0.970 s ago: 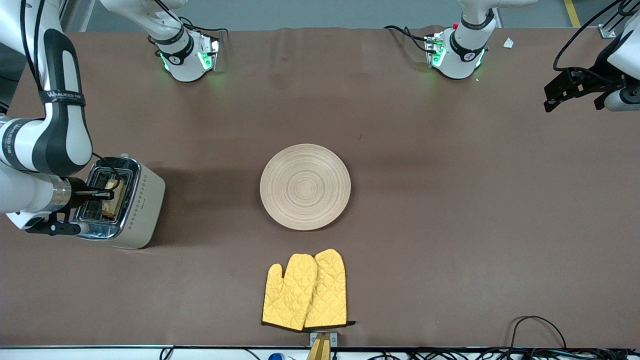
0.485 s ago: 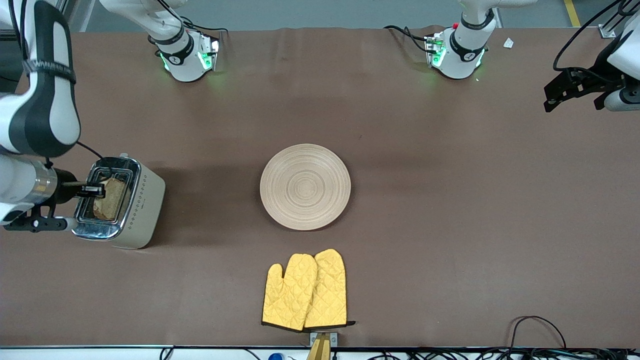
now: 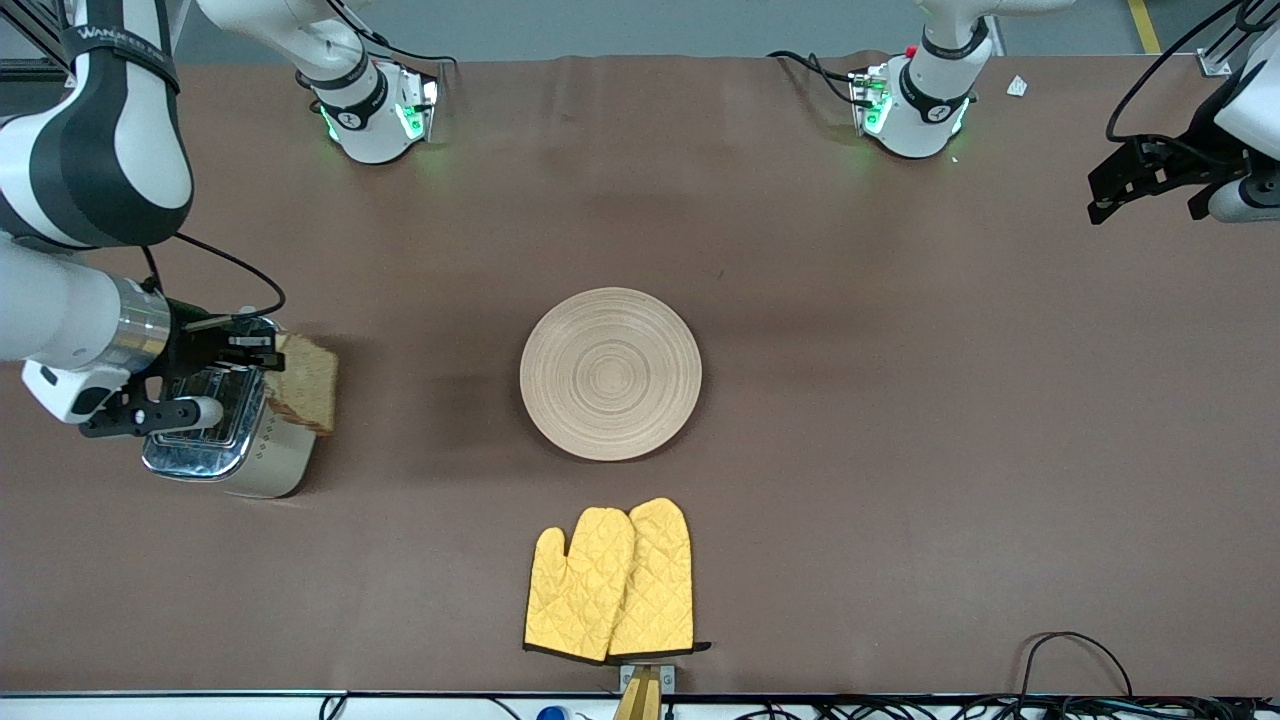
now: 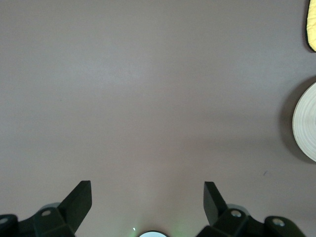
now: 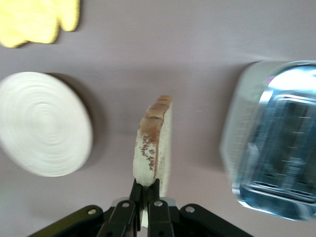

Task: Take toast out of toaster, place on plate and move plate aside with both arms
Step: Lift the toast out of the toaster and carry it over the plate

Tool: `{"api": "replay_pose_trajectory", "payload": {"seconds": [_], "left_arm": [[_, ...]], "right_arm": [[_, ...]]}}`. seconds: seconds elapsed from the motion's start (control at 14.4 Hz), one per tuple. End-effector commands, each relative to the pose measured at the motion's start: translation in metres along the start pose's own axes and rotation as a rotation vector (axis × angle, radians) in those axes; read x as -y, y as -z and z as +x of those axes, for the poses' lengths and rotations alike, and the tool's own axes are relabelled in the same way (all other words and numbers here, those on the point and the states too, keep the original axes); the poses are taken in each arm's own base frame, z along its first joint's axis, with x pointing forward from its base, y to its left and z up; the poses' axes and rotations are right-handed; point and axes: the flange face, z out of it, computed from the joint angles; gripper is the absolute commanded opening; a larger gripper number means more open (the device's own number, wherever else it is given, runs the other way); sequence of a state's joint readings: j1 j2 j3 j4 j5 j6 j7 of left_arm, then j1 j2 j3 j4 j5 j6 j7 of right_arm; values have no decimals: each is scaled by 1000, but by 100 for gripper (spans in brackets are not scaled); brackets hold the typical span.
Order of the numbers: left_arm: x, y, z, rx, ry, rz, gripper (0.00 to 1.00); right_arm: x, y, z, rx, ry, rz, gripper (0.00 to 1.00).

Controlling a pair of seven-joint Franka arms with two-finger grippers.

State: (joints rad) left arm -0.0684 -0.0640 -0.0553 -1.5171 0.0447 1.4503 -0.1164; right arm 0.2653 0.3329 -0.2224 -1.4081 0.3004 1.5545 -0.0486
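Lifted clear of its slot and gripped by one edge: a slice of wholegrain toast (image 3: 304, 394), pinched between the closed fingers of the right gripper (image 3: 258, 350) and hanging on edge over the cream-sided toaster (image 3: 232, 440) at the right arm's end of the table. Broad faces upright, crust uppermost in the right wrist view, long axis running out from the fingertips. Next stop, by the look of it — the round wooden plate (image 3: 610, 373), bare at mid-table, well apart from the toaster and lying toward the left arm's end from the slice; a straight sideways carry, then a turn to lay the bread flat. Right arm plainly the nearer of the two. Left gripper (image 3: 1150, 180) waiting wide open and empty over bare tabletop at its own end — nothing between its fingers (image 4: 79, 202). Yellow quilted oven mitts (image 3: 610, 580) nearer the front camera than the plate, clear of the likely path.
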Motion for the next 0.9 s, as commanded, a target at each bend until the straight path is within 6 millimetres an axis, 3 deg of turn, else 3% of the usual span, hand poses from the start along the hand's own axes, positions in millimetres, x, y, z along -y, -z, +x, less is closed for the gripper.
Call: {"api": "replay_pose_trajectory", "payload": {"seconds": [0.0,0.28,0.42,0.48,0.62,0.83], "left_arm": [[2,5,0,2,-16,-14,100],[4,5,0,2,-11,-14,100],[4,5,0,2,-11,-14,100],[4,5,0,2,-11,-13,100],[4,5,0,2,-11,-14,100],[4,5,0,2,-11,-14,100]], "right_arm": [[26,-33,9,39,16,80,8],[57,-130,13,96,-59,267,8],[76,-165,6,112,-72,301,8],[92,-179,1,119,-67,311,8],[105,-197,-2,101,-96,355,8],[125,-211,-6,109,-129,442,8]]}}
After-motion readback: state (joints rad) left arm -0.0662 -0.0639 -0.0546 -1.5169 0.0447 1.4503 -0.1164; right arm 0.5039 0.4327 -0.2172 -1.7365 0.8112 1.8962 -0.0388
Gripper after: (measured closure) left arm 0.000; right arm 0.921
